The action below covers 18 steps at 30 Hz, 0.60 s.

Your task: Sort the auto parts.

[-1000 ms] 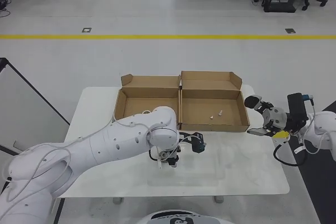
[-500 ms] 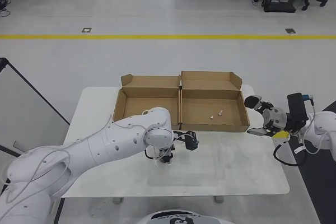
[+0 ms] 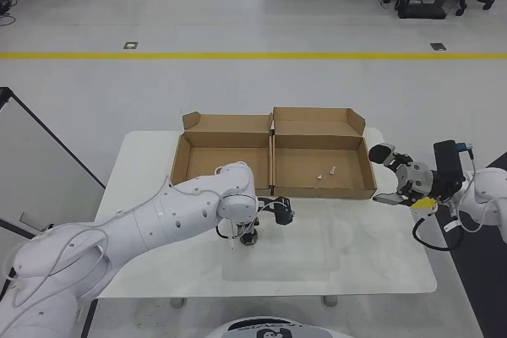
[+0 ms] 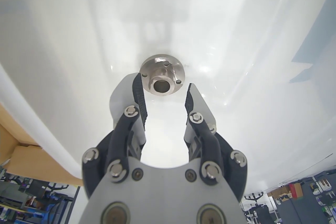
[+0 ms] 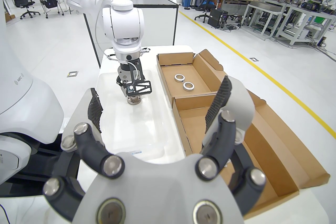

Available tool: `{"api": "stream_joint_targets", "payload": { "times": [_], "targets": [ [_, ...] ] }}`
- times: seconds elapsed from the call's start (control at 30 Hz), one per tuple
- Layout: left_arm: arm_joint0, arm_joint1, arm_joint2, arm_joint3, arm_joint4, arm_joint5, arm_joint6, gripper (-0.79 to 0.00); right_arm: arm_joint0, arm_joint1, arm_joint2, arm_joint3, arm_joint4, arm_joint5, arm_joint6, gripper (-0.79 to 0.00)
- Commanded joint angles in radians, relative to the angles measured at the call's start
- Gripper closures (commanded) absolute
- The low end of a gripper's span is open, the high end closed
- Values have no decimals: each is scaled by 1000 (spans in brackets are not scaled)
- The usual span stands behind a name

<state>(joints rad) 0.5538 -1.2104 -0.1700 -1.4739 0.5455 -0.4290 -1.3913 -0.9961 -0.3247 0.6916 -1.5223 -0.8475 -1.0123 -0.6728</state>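
Two open brown cardboard boxes stand side by side along the far edge of the white table [image 3: 389,253], touching, with their lids folded back. The cardboard box nearer the table's left edge [image 5: 204,80] holds a flat silver metal ring [image 5: 179,77] and a second ring like it [image 5: 188,86]. They lie just beside each other on the box floor. The cardboard box nearer the table's right edge [image 3: 304,165] holds two small pale parts [image 3: 332,169], close together near its front wall. They are too small to make out their shape.

A shallow glossy white tray [image 5: 157,130] lies on the middle of the table, between the boxes and the near edge. On it stands a round silver metal hub [image 4: 162,75], resting on its wide drilled flange with the bored collar facing up.

The left pincer [image 4: 162,89] points straight down over the hub, its ribbed black fingers [image 4: 139,96] apart on either side of it. One pad sits right at the flange rim, though whether it touches cannot be told. The other pad stands clear with a gap, so the hub is not gripped.

The right pincer [image 3: 384,177] hangs at the table's right edge, beside the near right corner of the right-edge box. Its fingers are spread wide with nothing between them.
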Motion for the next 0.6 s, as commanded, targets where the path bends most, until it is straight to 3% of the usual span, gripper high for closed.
{"api": "stream_joint_targets", "payload": {
  "times": [0.0, 0.57],
  "targets": [
    [3, -2, 0, 9, 3, -4, 4, -363, 0, 0, 0, 0, 0, 0, -1, -785],
    [15, -18, 0, 55, 14, -9, 9, -339, 0, 0, 0, 0, 0, 0, -1, -785]
  ]
}}
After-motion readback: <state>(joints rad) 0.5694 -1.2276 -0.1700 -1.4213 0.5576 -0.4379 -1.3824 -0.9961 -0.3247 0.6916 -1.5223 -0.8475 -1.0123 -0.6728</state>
